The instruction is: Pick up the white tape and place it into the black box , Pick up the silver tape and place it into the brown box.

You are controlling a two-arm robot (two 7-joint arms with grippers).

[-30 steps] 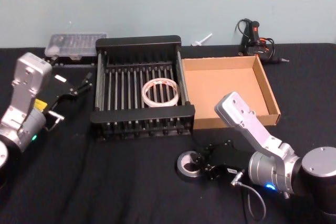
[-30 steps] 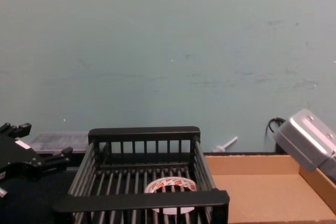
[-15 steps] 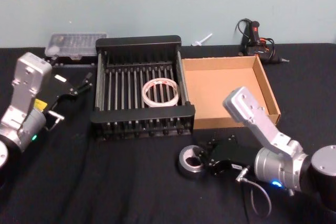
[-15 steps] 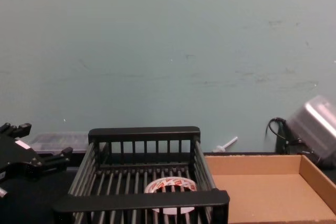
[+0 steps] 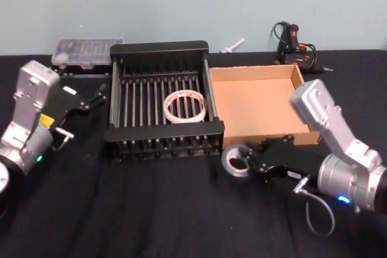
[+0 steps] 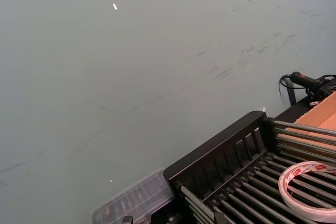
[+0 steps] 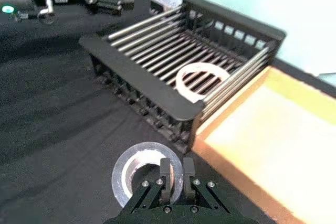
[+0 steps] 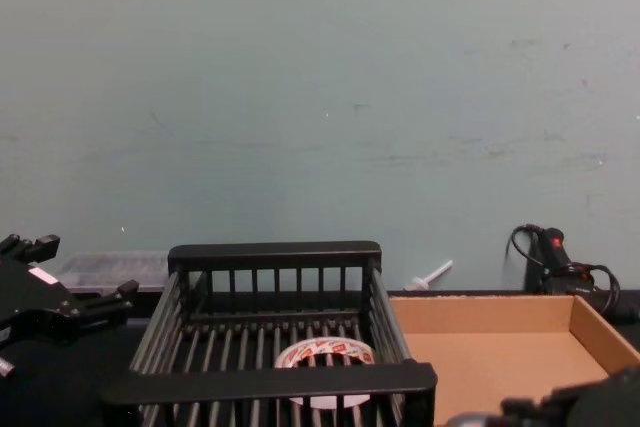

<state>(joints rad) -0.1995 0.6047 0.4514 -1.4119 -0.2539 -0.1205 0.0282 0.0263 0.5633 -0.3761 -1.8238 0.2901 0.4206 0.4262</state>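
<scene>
The silver tape (image 5: 237,162) is held by my right gripper (image 5: 253,162), just in front of the brown box (image 5: 260,110) near its front left corner. In the right wrist view, the right gripper (image 7: 177,173) is shut on the wall of the silver tape (image 7: 137,173), one finger inside the core. The white tape (image 5: 184,106) lies flat inside the black box (image 5: 163,139); the chest view also shows the white tape (image 8: 325,355) behind the black box rim (image 8: 270,383). My left gripper (image 5: 84,106) is parked open left of the crate.
A clear plastic parts case (image 5: 86,49) sits behind the crate's left corner. A glue gun with its cable (image 5: 296,43) lies behind the brown box. A small white object (image 5: 233,45) rests at the back edge. Black cloth covers the table (image 5: 151,209).
My right gripper has carried the silver tape right and away from me, from open cloth to the brown box's front left corner. The left arm and white tape have not moved.
</scene>
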